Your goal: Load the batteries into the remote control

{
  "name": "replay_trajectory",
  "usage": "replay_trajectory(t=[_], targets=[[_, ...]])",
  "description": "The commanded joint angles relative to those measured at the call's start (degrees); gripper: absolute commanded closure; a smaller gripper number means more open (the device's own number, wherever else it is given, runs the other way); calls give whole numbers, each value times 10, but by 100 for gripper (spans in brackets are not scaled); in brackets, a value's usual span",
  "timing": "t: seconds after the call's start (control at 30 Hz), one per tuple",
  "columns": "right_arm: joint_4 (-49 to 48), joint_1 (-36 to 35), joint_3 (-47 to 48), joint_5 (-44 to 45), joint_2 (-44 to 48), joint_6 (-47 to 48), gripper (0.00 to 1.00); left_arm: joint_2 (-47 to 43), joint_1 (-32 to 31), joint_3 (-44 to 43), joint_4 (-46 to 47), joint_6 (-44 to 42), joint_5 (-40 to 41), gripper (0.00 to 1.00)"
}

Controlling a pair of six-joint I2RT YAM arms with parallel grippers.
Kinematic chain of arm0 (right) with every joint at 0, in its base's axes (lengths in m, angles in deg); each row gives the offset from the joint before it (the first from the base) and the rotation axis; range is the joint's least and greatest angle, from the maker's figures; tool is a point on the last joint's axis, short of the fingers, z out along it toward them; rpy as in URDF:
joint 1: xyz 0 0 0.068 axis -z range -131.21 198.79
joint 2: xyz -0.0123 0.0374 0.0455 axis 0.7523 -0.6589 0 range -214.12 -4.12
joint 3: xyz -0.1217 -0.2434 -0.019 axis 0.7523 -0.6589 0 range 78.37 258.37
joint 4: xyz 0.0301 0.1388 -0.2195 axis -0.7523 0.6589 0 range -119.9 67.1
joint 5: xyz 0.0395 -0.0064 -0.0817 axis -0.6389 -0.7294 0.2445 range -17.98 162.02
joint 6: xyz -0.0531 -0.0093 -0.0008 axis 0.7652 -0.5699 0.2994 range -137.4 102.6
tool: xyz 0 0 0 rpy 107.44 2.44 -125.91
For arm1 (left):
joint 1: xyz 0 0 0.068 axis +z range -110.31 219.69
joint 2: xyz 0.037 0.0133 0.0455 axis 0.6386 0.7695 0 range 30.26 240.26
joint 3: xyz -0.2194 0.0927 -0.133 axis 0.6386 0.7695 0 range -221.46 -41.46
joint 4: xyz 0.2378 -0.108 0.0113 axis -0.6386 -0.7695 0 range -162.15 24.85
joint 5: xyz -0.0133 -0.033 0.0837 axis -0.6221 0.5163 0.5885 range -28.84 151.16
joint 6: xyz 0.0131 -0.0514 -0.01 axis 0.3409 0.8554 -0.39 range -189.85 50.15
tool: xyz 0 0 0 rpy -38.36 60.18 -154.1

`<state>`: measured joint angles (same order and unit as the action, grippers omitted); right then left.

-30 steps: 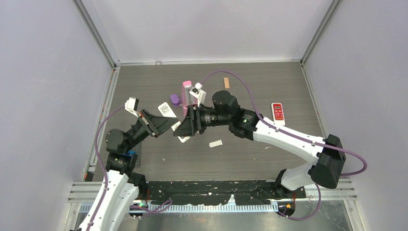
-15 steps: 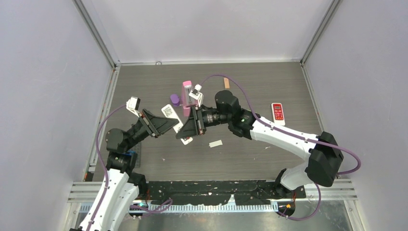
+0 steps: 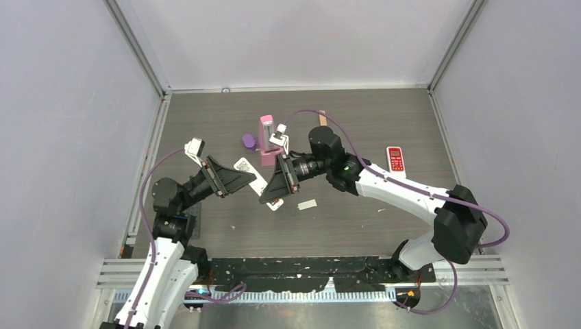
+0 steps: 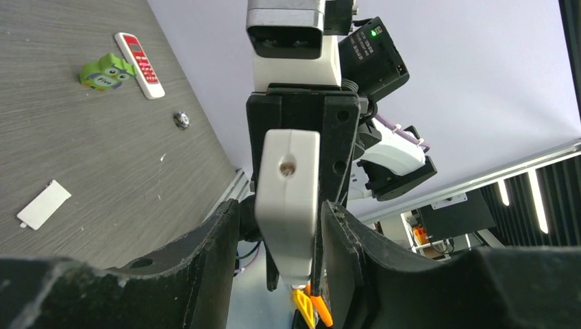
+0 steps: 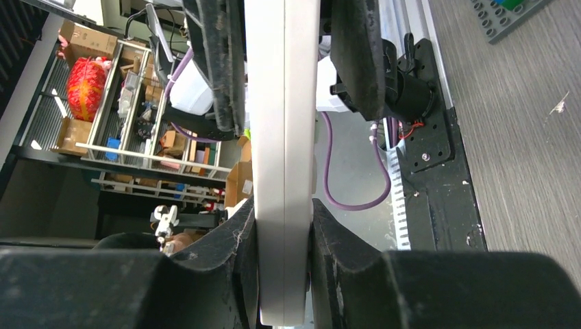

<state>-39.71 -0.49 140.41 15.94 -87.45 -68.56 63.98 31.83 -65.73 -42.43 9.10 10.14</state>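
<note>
A white remote control (image 3: 255, 179) with a code label hangs in the air between my two arms. My right gripper (image 3: 273, 190) is shut on it, both pads pressed flat on its thin sides (image 5: 282, 233). My left gripper (image 3: 248, 179) straddles the other end (image 4: 288, 199) with its jaws open. A clear gap shows beside its left finger (image 4: 214, 240). The batteries are out of view.
On the table lie a small white cover (image 3: 307, 204), a red and white remote (image 3: 395, 159), a pink box (image 3: 266, 139), a purple piece (image 3: 249, 142) and a wooden stick (image 3: 322, 118). A green owl toy (image 4: 103, 72) sits by the red remote (image 4: 139, 56).
My left gripper has opened off the white remote. My right gripper has closed on it. My right gripper and the remote have shifted slightly toward my base.
</note>
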Motion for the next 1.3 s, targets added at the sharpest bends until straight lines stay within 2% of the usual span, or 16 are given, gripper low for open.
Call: replay_trajectory(t=[0.0,0.13,0.23,0.27,0.3,0.33,0.37,0.4,0.47,0.53,0.63,0.73,0.83,0.93,1.07,1.27], targets=[[-20,-1,14,-39,-13,5,95,7,3,-20,-3,-9,-13,52],[-18,-1,18,-40,-27,2,95,16,3,-11,19,11,-17,58],[-20,-1,19,-35,-33,1,93,23,3,-9,26,16,-26,84],[-20,0,19,-28,-33,1,88,24,3,-8,26,16,-29,95],[-19,0,19,-25,-33,3,84,24,3,-7,25,16,-30,100],[-18,2,19,-17,-32,5,73,24,3,-5,22,15,-29,100],[-18,4,19,-14,-30,11,66,24,3,-4,18,15,-28,100],[-18,7,19,-8,-25,15,53,24,3,-3,10,13,-25,100],[-13,14,17,5,-11,34,36,26,3,-1,-10,6,-15,100],[-11,28,9,21,10,51,28,28,4,3,-23,3,-6,100],[16,61,-16,55,44,89,27,30,17,11,-59,-8,12,100],[61,127,-47,80,81,134,26,36,50,34,-73,-22,20,100],[166,166,-54,176,92,276,27,48,90,61,-51,-23,16,100],[310,167,-6,280,58,440,31,60,112,74,-41,-29,12,100],[424,155,57,384,-20,591,36,72,116,77,-52,-49,19,100],[430,84,14,435,-41,806,37,91,125,84,-61,-69,22,100]])
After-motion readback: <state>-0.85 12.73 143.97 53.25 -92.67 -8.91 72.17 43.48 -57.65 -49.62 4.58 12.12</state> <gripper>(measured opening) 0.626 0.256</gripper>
